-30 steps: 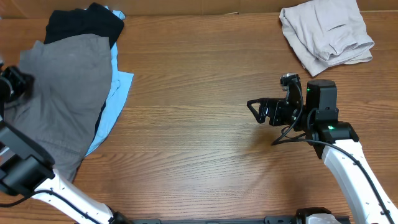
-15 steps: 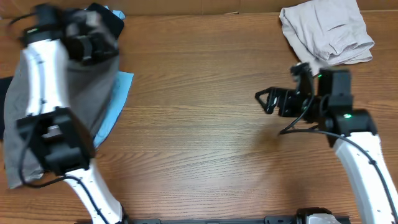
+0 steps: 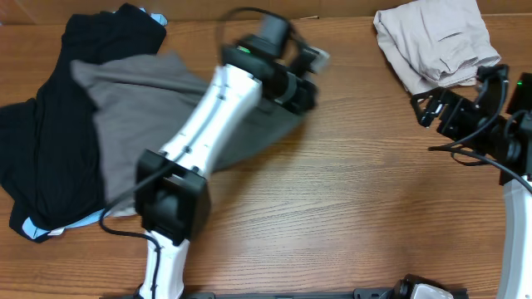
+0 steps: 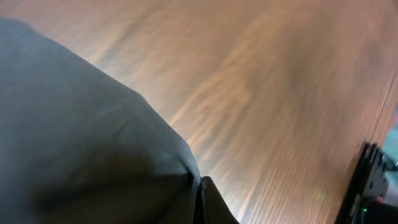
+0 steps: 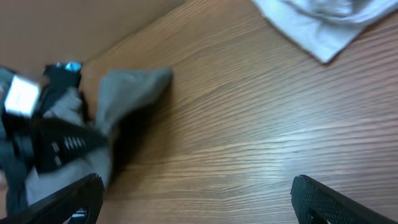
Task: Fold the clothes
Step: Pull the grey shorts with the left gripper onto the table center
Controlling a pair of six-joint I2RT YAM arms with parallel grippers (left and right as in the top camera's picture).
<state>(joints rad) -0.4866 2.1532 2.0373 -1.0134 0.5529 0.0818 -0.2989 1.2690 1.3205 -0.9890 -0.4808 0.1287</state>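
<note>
A: Brown wood-grain bench [image 3: 332,199]. Far left?
B: Crumpled black garment [image 3: 41,158], with a sliver of light blue cloth [image 3: 37,226] under its near edge.
A: Task item?
B: Grey fabric garment [image 3: 141,116]. It touches the black one and is stretched out toward centre. Left tool [image 3: 301,95] is blurred, pinching its right-hand edge.
A: Right side?
B: Beige folded garment [image 3: 436,41] at the far right corner. Right tool [image 3: 426,110] is near it, not touching, fingers spread, holding nothing.
</note>
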